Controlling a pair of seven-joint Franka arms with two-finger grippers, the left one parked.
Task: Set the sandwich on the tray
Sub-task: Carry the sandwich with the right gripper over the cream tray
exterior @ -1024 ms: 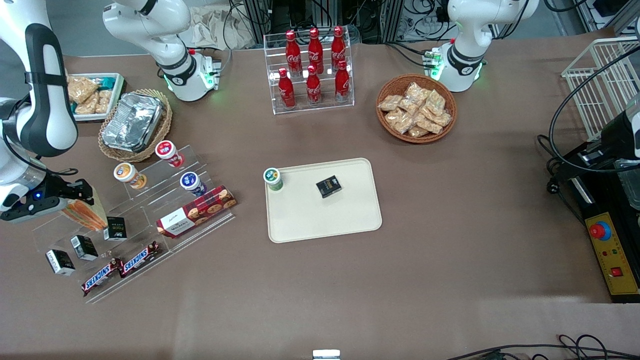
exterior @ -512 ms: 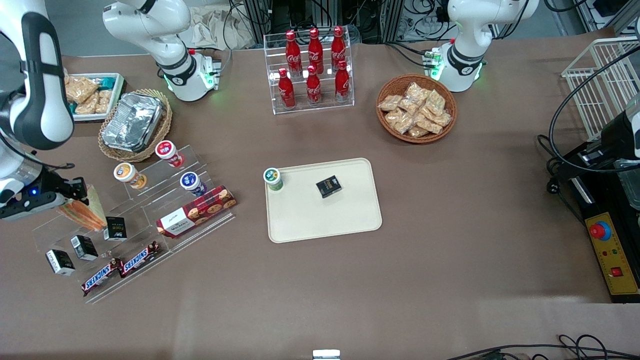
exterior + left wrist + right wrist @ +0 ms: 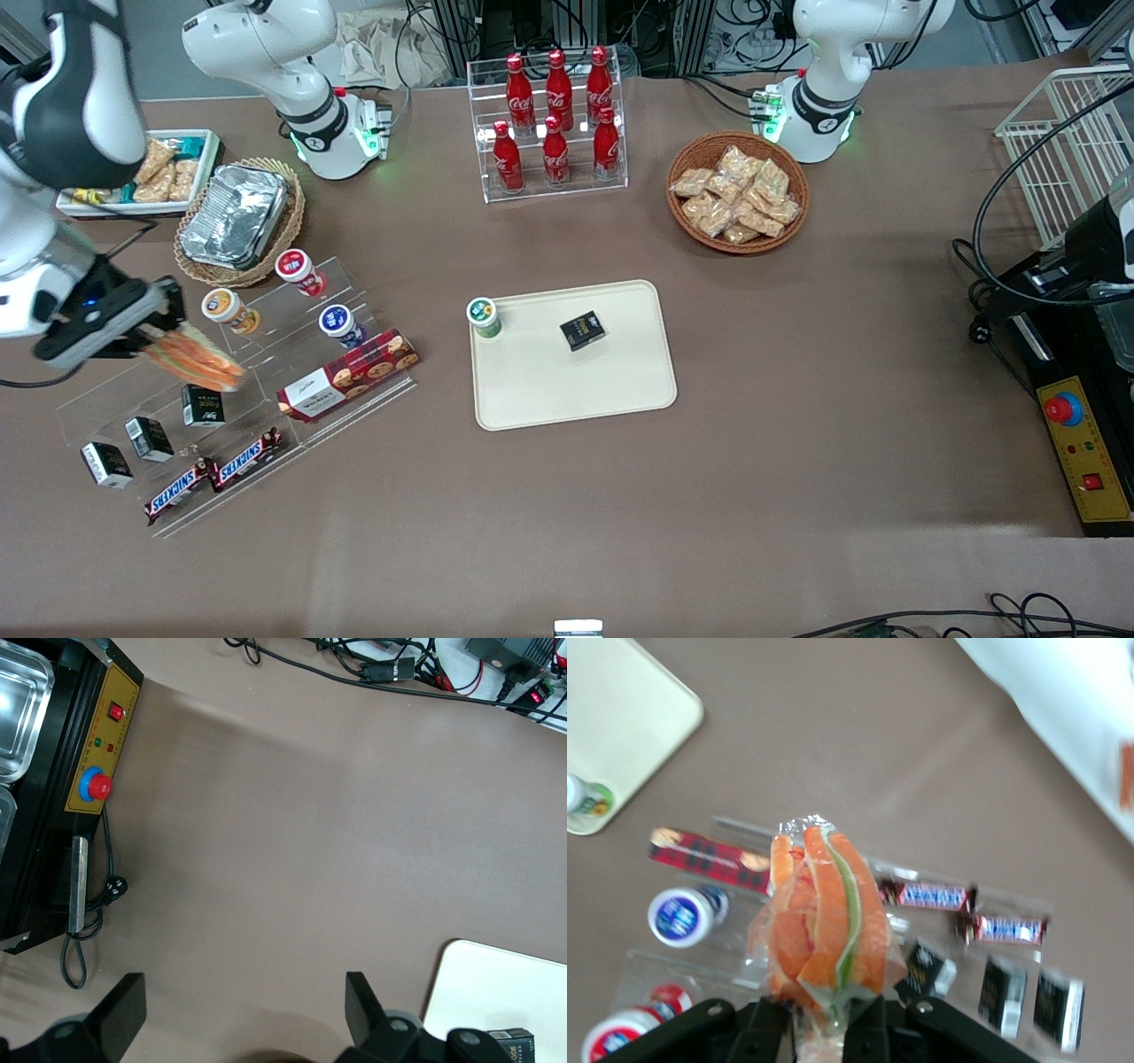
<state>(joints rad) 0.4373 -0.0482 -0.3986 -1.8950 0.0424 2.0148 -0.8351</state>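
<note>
Sandwich (image 3: 193,356), a plastic-wrapped wedge, hangs clamped in my gripper (image 3: 152,341) at the middle left of the front frame, lifted above the clear acrylic snack stand (image 3: 221,390). I see the cream tray (image 3: 576,390) at frame centre, well apart, holding a small black box (image 3: 582,330).

Wrapped sandwich (image 3: 193,356) held aloft — well apart from tray (image 3: 567,390).
</note>
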